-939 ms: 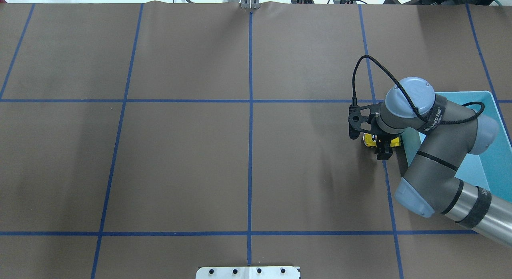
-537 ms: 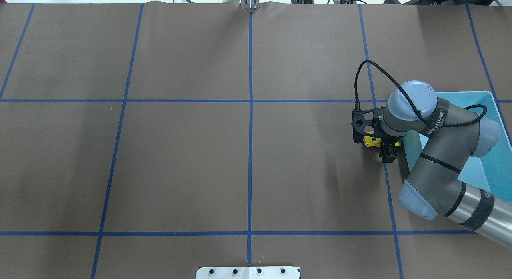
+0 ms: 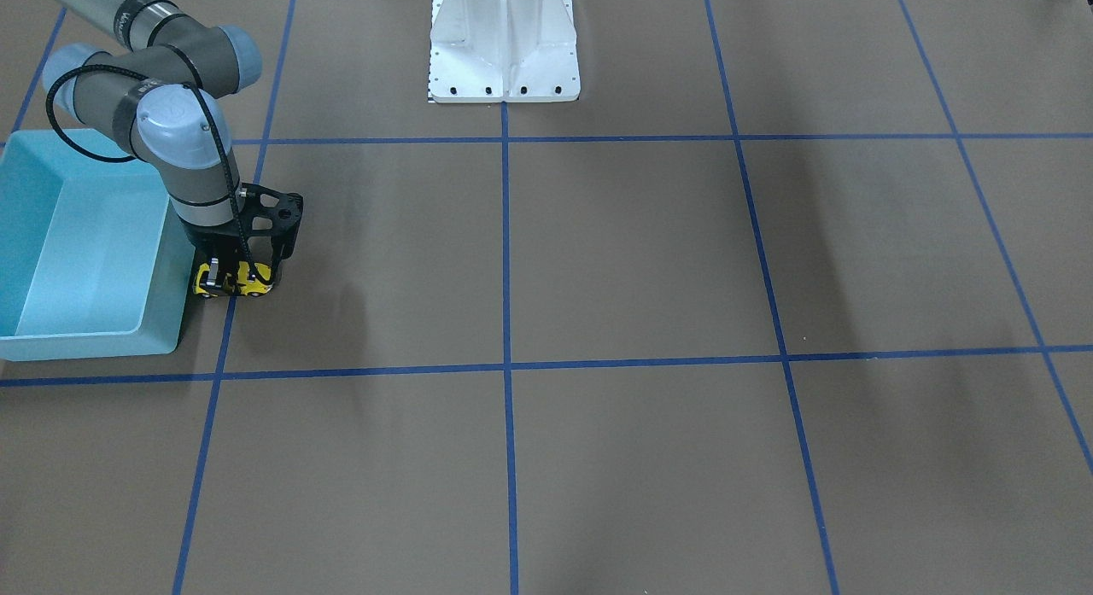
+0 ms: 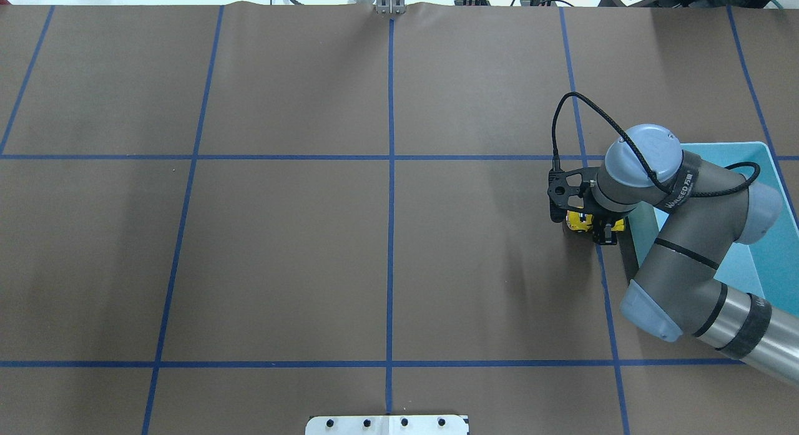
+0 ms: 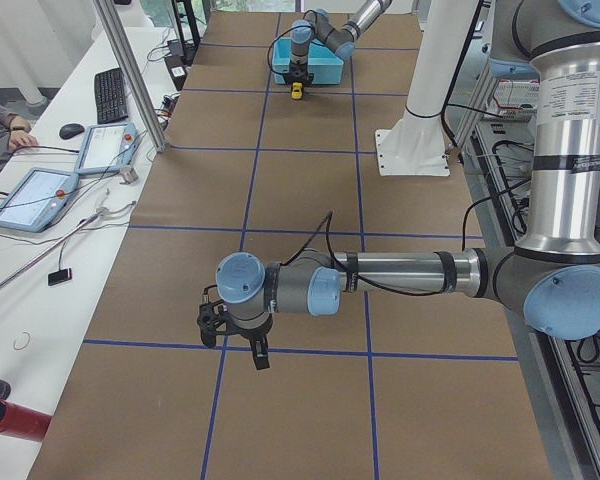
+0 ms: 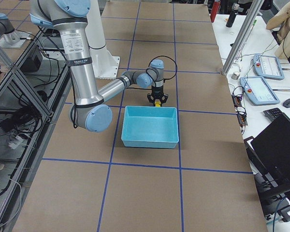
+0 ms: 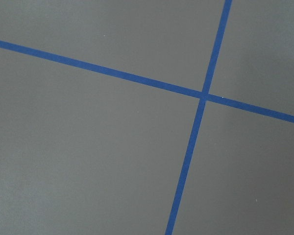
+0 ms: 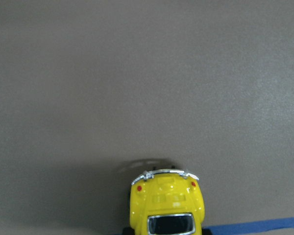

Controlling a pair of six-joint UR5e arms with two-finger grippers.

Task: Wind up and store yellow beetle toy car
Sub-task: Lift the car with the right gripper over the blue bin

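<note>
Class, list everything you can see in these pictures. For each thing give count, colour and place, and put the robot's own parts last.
yellow beetle toy car: one, yellow, on the table beside the bin.
bin: one, light blue, on the table at the robot's right.
table: one, brown with a blue tape grid.
pedestal: one, white, mid-table on the robot's side.
right gripper: one, black, shut on the car.
left gripper: one, black, over the table, open.

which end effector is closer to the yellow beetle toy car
Right. The right end effector sits astride the yellow beetle toy car; the left end effector hangs far away from it.
</note>
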